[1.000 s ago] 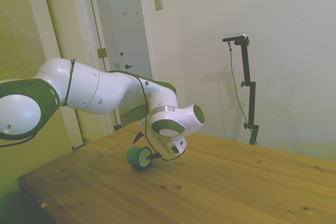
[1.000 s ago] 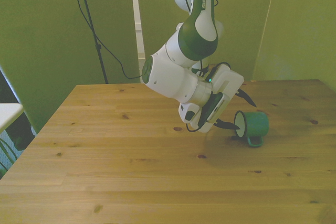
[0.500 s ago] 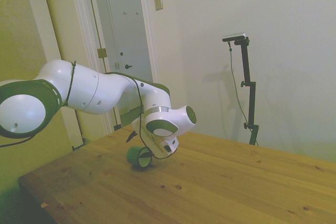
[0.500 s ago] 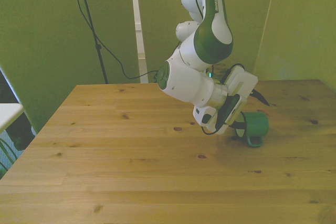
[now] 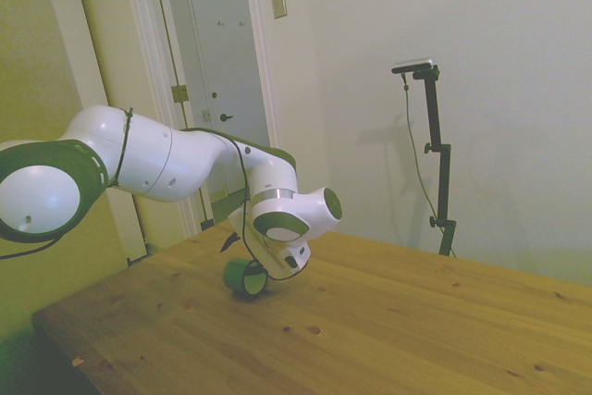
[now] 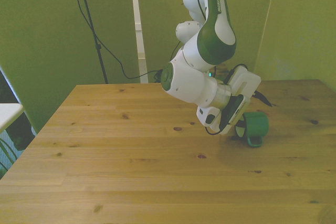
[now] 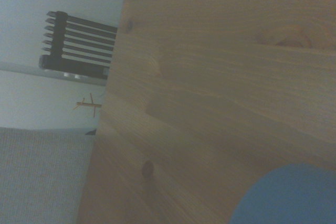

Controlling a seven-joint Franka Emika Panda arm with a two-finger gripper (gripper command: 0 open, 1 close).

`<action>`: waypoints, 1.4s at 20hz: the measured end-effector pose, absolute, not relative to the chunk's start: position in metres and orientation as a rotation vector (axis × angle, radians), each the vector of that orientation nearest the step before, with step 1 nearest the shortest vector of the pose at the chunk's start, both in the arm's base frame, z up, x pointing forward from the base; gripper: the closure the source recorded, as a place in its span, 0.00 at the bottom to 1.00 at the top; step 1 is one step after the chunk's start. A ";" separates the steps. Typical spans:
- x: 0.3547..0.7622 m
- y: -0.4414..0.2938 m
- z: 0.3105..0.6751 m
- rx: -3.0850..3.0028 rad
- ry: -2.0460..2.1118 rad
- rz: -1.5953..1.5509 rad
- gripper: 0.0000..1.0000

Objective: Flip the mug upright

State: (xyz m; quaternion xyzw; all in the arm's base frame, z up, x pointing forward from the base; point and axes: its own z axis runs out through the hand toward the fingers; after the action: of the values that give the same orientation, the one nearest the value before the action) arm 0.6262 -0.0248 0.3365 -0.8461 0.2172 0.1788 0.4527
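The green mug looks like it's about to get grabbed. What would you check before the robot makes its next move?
1. Mug needs flipping: ok, it lies on its side on the table.
2. Handle out of the way: ok, it points toward the camera in the front view, away from the arm.
3. Gripper at the mug: ok, it is against the open end.
4. Fingers straddling the rim: cannot tell, one finger shows above, the other is hidden.
5. Grip closed: cannot tell.

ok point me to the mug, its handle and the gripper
mug point(image 6: 255, 123): front view, on its green outer side as it lies tipped over.
mug handle point(image 6: 254, 141): front view, on the small loop nearest the camera.
gripper point(image 6: 245, 113): front view, midway between the dark fingertips at the mug's mouth.
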 end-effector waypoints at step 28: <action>0.619 -0.021 0.375 -2.246 0.502 0.332 1.00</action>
State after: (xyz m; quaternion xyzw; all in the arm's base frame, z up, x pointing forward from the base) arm 0.6187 -0.0213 0.3748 -0.8866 0.1983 0.1312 0.3967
